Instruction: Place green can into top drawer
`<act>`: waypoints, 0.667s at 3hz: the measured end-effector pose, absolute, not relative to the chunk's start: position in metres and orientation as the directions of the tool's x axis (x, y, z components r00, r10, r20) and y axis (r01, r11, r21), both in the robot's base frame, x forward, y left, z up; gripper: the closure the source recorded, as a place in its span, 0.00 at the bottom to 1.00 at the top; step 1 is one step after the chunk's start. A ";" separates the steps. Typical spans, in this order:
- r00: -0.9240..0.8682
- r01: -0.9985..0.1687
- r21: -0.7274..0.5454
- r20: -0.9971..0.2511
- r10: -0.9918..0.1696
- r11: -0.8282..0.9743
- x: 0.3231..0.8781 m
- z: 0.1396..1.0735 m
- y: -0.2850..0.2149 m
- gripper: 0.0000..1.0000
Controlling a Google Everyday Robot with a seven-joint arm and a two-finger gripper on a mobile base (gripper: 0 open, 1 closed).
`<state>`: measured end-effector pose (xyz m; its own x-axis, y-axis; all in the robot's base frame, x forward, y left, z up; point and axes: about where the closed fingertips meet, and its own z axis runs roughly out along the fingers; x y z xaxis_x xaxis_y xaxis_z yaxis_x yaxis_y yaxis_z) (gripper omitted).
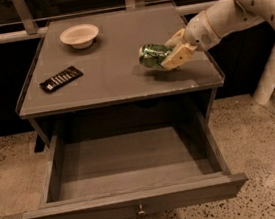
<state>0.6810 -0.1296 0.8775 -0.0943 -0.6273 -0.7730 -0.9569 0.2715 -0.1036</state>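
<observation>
The green can [153, 55] lies sideways in my gripper [172, 52], held just above the right part of the grey table top [118, 78]. The gripper's pale fingers are shut on the can's right end, and the white arm reaches in from the upper right. The top drawer [131, 175] stands pulled wide open below the table top. Its inside is bare, and its small metal knob [140, 211] shows on the front panel. The can is over the table top, behind the drawer's opening.
A pale bowl [79, 36] sits at the table's back left. A flat black remote-like bar [61, 78] lies at the left. Speckled floor surrounds the table. My white body just shows at the bottom right corner. A pale grey railing runs behind the table.
</observation>
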 end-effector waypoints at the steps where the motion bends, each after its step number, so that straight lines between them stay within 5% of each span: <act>1: -0.120 -0.950 -0.092 -0.775 -0.620 0.299 0.635 0.887 -0.136 1.00; 2: -0.177 -0.948 -0.036 -0.766 -0.619 0.315 0.584 0.884 -0.128 1.00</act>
